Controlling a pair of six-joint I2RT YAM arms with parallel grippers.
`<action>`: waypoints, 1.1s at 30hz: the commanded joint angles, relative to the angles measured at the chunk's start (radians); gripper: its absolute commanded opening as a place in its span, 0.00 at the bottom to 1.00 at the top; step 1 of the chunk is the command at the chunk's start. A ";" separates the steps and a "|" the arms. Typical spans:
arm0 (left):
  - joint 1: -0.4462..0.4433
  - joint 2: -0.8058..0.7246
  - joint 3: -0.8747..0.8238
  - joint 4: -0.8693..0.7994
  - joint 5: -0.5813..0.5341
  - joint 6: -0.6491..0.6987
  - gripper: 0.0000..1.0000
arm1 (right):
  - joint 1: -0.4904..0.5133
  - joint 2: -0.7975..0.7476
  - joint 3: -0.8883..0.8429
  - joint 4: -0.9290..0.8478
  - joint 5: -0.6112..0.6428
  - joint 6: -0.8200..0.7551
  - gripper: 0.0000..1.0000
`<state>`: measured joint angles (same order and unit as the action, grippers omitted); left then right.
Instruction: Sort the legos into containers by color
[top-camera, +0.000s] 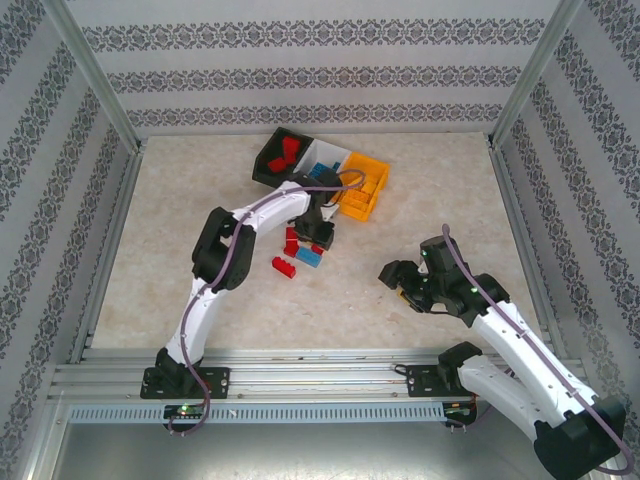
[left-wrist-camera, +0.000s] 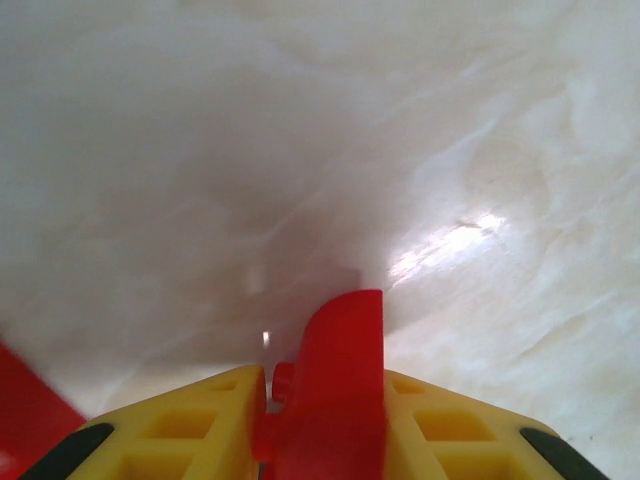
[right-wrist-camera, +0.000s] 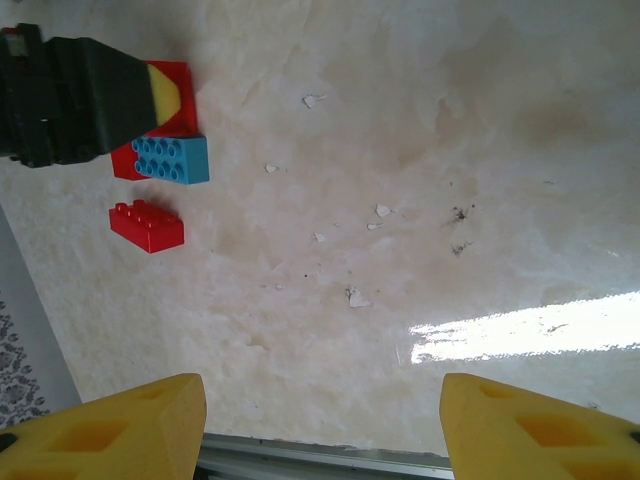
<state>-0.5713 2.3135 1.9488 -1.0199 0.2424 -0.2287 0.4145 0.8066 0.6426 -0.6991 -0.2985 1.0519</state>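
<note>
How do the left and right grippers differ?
The left gripper has its jaws shut on a red lego; the right gripper has its jaws open and empty. The left is beside loose legos; the right hangs over bare table. Both have yellow fingers.

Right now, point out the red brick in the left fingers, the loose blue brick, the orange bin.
held red brick (left-wrist-camera: 335, 390), left wrist view, middle of its face
blue brick (right-wrist-camera: 170, 160), right wrist view, its studded top
orange bin (top-camera: 356, 213), top external view, its near wall
</note>
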 joint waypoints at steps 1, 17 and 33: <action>0.099 -0.104 -0.037 0.067 0.119 -0.117 0.32 | -0.002 0.019 0.000 0.014 -0.004 0.015 0.64; 0.464 -0.083 -0.164 0.940 0.403 -1.075 0.30 | 0.088 0.170 0.074 0.073 0.062 0.042 0.64; 0.316 -0.159 0.052 0.038 0.209 -0.220 0.55 | 0.125 0.357 0.193 0.061 0.077 -0.053 0.64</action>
<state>-0.1688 2.2414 2.0102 -0.6868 0.5385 -0.7727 0.5285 1.1351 0.7910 -0.6357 -0.2398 1.0439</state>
